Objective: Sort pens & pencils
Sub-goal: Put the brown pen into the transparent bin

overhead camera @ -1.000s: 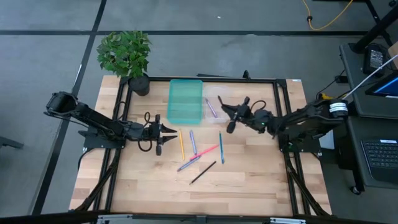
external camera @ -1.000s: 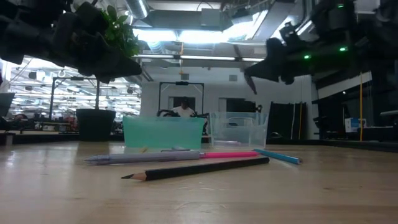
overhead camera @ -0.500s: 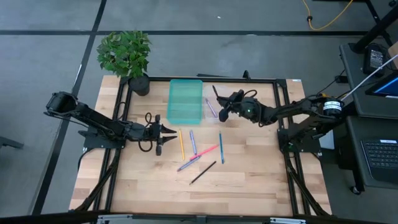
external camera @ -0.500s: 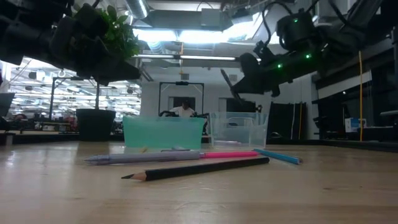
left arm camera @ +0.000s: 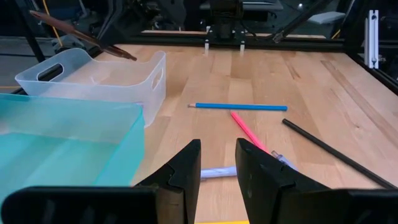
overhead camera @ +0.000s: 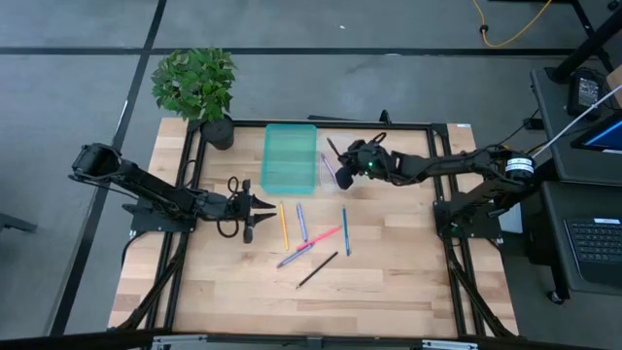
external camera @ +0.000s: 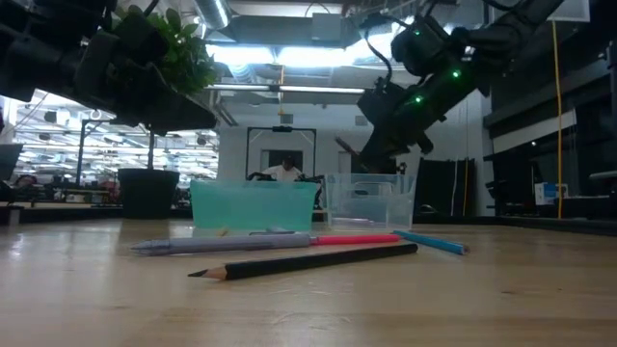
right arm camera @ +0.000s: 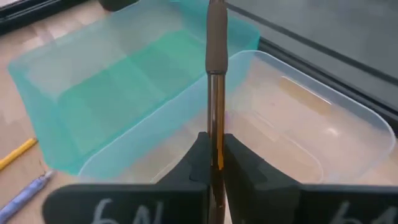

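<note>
My right gripper (overhead camera: 342,165) hangs above the clear tray (overhead camera: 333,175), shut on a dark brown stick (right arm camera: 215,74) that also shows in the low view (external camera: 349,150). My left gripper (overhead camera: 260,205) hovers open over the table's left half, near the yellow-orange stick (overhead camera: 283,226), and holds nothing. Flat on the wood lie a purple stick (overhead camera: 301,222), a pink-red one (overhead camera: 327,235), a blue one (overhead camera: 345,230), a black one (overhead camera: 318,269) and another purple one (overhead camera: 294,256). The teal tray (overhead camera: 290,156) stands beside the clear one. My right gripper pinches the dark brown stick between its two fingers (right arm camera: 239,163), near the stick's one end (right arm camera: 215,146). The stick runs crosswise to the fingers, sticking out on both sides. It is lifted clear and slants over the clear tray (right arm camera: 292,118).
A potted plant (overhead camera: 197,86) stands at the table's far left corner. The table's black frame rail (overhead camera: 389,124) runs behind the trays. The near edge of the wooden top (overhead camera: 292,306) is bare. A person (external camera: 284,170) shows far off in the room.
My right gripper has moved toward the table's left and far edge, from beside the clear tray to above it, and has come lower, carrying the dark stick. The sticks on the table lie as before.
</note>
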Action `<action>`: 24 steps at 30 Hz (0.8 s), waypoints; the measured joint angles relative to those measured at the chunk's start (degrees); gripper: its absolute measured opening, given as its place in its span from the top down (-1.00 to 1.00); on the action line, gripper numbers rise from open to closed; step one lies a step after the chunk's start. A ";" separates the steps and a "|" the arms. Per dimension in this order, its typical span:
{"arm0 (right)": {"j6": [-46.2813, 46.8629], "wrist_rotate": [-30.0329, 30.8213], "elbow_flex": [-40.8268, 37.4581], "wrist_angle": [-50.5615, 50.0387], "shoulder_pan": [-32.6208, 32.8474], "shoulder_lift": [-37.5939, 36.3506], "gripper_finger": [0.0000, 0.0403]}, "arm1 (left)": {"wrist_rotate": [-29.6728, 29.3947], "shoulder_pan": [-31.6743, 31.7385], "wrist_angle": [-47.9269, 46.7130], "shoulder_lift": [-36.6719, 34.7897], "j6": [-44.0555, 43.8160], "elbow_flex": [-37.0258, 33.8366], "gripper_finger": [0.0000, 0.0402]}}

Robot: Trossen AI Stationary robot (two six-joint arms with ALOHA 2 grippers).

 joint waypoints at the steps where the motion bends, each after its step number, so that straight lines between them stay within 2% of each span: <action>1: 0.36 -0.03 0.48 -1.13 -0.25 -0.02 0.89 | 0.00 0.00 0.00 0.00 0.00 0.00 0.53; 10: 4.77 -0.67 0.89 -5.29 -0.63 -0.03 0.89 | 0.00 0.00 0.22 0.00 0.09 0.00 0.53; 24: 4.81 -2.62 0.89 -5.91 -0.65 0.61 0.89 | 0.00 0.55 1.13 0.00 0.22 0.00 0.53</action>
